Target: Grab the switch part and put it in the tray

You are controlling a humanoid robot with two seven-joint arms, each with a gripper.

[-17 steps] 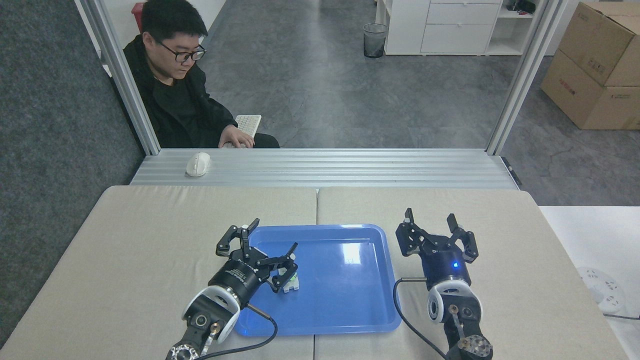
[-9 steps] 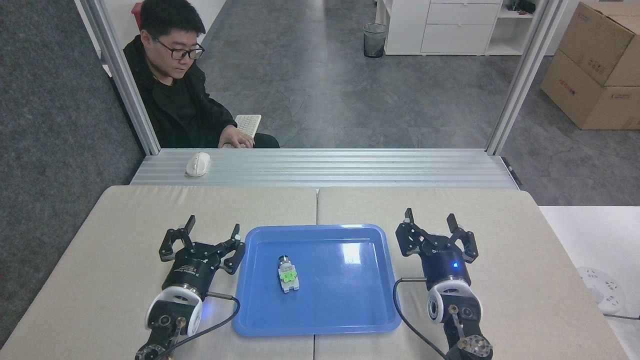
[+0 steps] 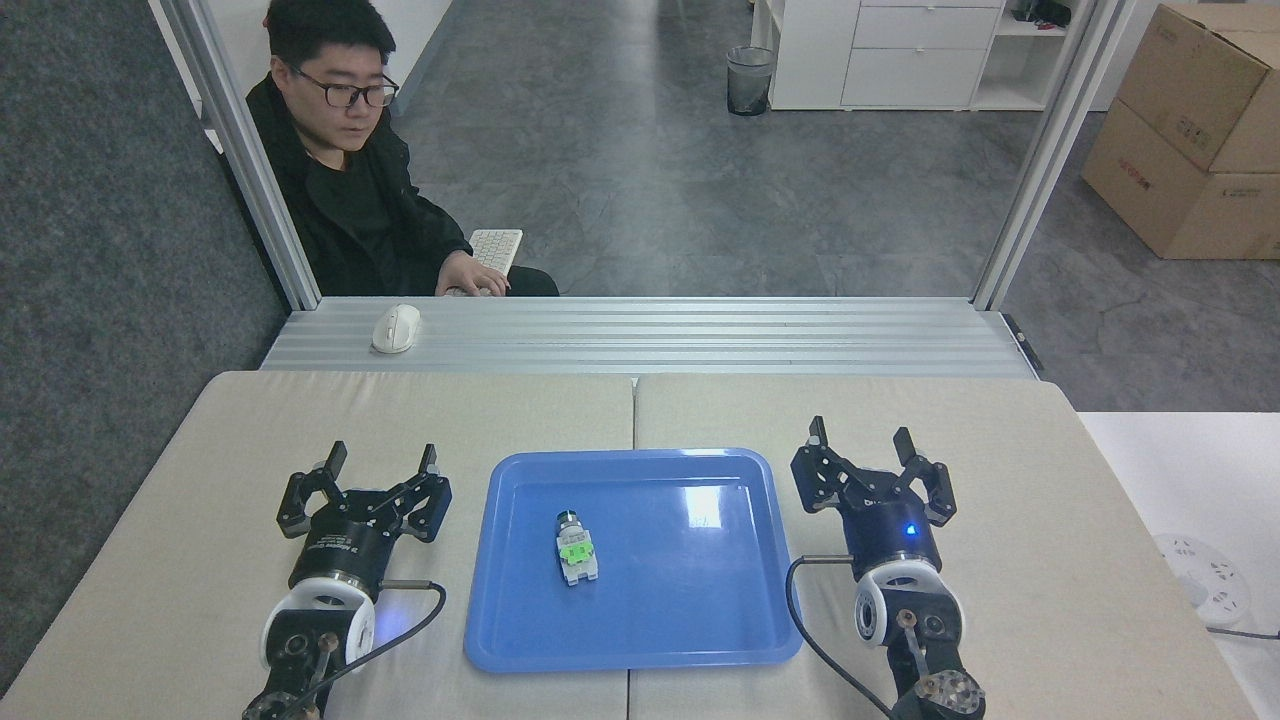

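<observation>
the left gripper [image 3: 383, 461] is backing further left of the tray [image 3: 700, 640], jaws spread and empty. the switch part [image 3: 575, 546] is lying inside, left of centre. the right gripper [image 3: 862, 440] is waiting spread beside the right rim.

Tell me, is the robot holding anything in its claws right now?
No, nothing. The left gripper and right gripper are both open and empty. The switch part lies loose in the tray.

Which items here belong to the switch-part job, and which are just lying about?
Job: small white-grey plastic switch part with green middle; large glossy blue plastic tray holding it.

Lying about: white computer mouse; white keyboard; brown cardboard boxes; dark mesh wastebasket.
</observation>
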